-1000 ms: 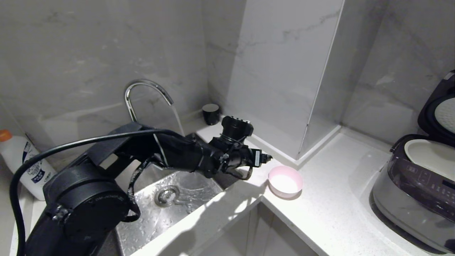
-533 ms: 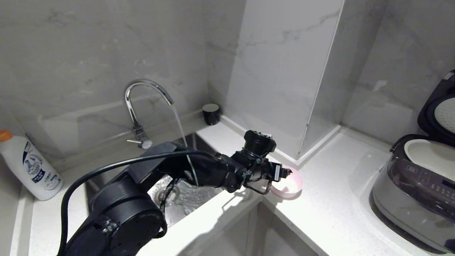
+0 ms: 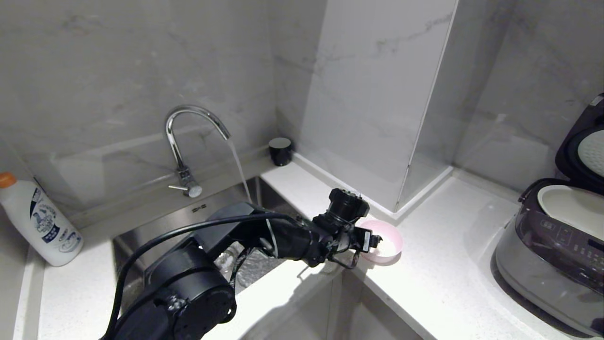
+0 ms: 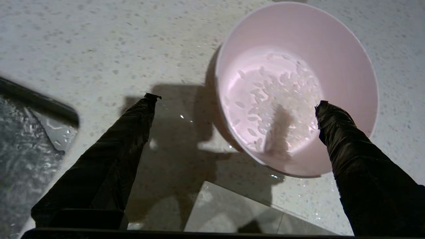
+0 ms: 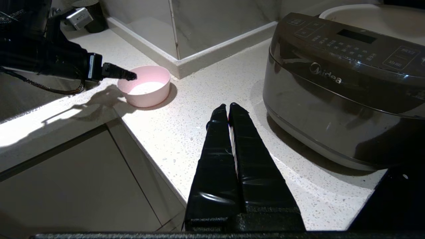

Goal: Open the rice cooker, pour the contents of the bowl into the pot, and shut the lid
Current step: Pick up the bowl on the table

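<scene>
Left gripper (image 4: 234, 99) spread wide astride the near rim of the bowl (image 4: 332, 43) of rice on the counter (image 3: 439, 288), nothing gripped, right gripper (image 5: 227, 107) closed and empty, rice cooker (image 3: 547, 264) lid (image 3: 583, 146) raised

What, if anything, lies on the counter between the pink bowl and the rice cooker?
Nothing: between the bowl and the rice cooker there is only bare speckled counter, as the right wrist view shows.

Speckled stone counter (image 3: 443, 283), glossy cooker (image 3: 547, 264)
</scene>
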Motion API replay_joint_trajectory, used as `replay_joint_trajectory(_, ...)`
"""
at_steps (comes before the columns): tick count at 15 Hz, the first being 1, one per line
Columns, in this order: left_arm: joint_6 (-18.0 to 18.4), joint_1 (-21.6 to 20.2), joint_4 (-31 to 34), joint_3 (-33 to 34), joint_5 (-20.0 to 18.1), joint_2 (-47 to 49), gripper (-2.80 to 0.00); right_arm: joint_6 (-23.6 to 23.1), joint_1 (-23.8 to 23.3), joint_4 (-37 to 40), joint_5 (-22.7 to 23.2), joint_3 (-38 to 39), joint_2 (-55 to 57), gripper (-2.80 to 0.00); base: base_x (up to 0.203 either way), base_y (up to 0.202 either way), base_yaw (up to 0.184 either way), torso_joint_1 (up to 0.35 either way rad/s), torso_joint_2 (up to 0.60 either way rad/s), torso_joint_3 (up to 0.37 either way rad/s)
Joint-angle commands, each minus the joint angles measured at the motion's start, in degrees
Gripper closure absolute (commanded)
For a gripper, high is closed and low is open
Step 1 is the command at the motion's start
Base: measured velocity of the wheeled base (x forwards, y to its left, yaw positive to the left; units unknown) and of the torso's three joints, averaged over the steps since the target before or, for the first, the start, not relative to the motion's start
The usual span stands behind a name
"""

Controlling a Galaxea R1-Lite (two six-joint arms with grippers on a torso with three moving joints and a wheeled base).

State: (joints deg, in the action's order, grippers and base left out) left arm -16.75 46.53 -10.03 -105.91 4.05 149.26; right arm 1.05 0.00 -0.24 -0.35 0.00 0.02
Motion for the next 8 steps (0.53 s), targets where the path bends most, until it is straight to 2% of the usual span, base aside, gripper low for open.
replay_joint_trajectory(1,-0.1,0.6,-0.1,-0.2,0.0,0.9,-2.8,0.0,0.0,0.0,0.0,0.0,0.0,0.0,0.0,0.0,0.0,0.0,0.0,0.0)
replay_joint_trajectory(5,-0.1,0.9,0.1,-2.9,1.1,3.3,-2.8,0.0,0.0,0.0,0.0,0.0,0.0,0.0,0.0,0.0,0.0,0.0,0.0,0.0)
replay_joint_trajectory(8,0.0,0.9,3.5,-5.4,1.1,4.1,-2.8,-0.1,0.0,0.0,0.0,0.0,0.0,0.0,0.0,0.0,0.0,0.0,0.0,0.0)
